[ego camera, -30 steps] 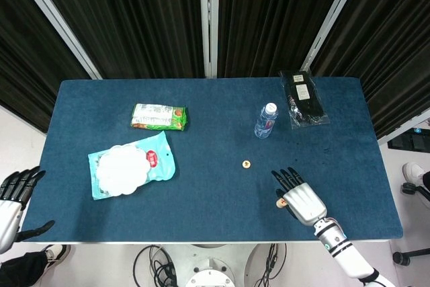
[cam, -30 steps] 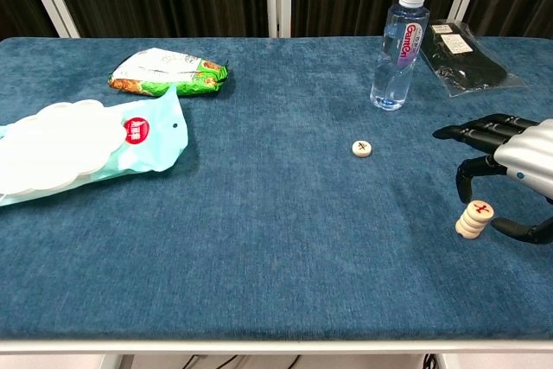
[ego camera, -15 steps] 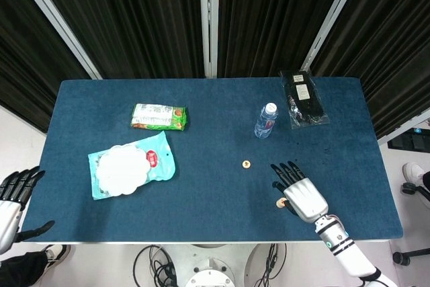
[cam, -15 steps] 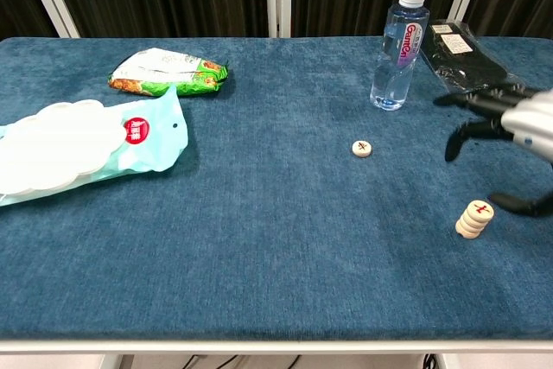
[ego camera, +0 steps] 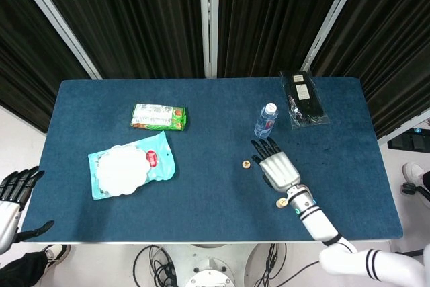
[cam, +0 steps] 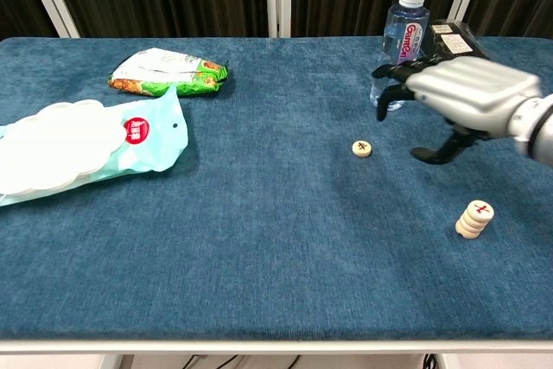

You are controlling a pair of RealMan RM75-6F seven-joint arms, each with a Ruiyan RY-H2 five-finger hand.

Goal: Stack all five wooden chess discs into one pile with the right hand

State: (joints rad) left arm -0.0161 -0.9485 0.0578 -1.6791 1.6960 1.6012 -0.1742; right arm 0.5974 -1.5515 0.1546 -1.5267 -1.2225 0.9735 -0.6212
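A single wooden disc (cam: 363, 148) (ego camera: 246, 164) with a black mark lies alone on the blue table. A pile of several stacked discs (cam: 474, 219) (ego camera: 279, 201) stands near the front right. My right hand (cam: 458, 97) (ego camera: 273, 164) hovers open, palm down, just right of the single disc and above it, holding nothing. Its fingers (cam: 390, 75) point left towards the bottle. My left hand (ego camera: 12, 196) hangs open off the table's left edge, seen only in the head view.
A water bottle (cam: 400, 47) (ego camera: 266, 120) stands just behind the right hand. A black packet (cam: 462, 51) lies at the back right. A green snack bag (cam: 168, 72) and a teal pack of white pads (cam: 78, 144) sit on the left side.
My right hand has left the pile and swung left and back across the table, ending beside the lone disc. The pile stays put.
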